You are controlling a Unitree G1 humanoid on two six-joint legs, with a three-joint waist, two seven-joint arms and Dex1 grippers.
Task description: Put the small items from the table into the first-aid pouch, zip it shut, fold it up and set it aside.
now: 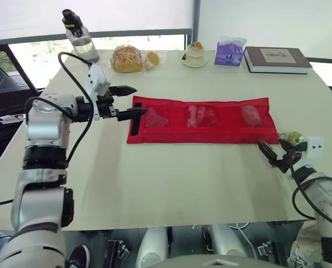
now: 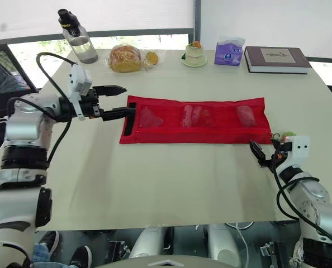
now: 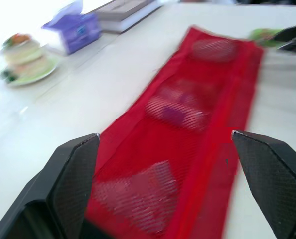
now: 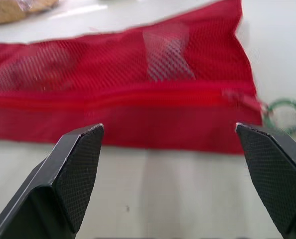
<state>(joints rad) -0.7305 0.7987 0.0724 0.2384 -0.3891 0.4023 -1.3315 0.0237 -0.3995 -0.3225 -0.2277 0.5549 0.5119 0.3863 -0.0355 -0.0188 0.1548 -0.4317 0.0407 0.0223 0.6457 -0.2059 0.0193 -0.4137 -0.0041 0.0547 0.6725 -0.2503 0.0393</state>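
- Table [image 1: 171, 184] in front of the pouch [image 1: 202, 133]: pale, plain and matt.
- The right claw [image 1: 271, 146] hangs just off the pouch's near right corner, released, its two black fingers wide apart and gripping nothing.
- A green ring [image 4: 283, 113] lies on the table just beside the pouch's right end, close to the zip pull [image 4: 237, 94].
- The pouch lies unfolded and flat at mid-table. It is a long red strip with a mesh front, and the zip line runs along it below the pockets.
- Small items [image 1: 198, 115] show dimly through the mesh in separate pockets; what they are cannot be told.
- A black strap [image 1: 136, 120] crosses the pouch's left end.
- The left claw [image 1: 139, 99] hovers at the pouch's left end, released. One fingertip is over the strap and the other is above the table just beyond the pouch's far left corner.
- Beyond the pouch, along the table's far edge from its left end to its right: a clear bottle [image 1: 79, 39] with a black cap, wrapped bread [image 1: 127, 58], a plated dessert [image 1: 195, 56], a purple tissue box [image 1: 229, 53] and a dark book [image 1: 276, 58]. The cover writing is too small to read.
- Behind these is a window with a white blind [image 1: 99, 14].
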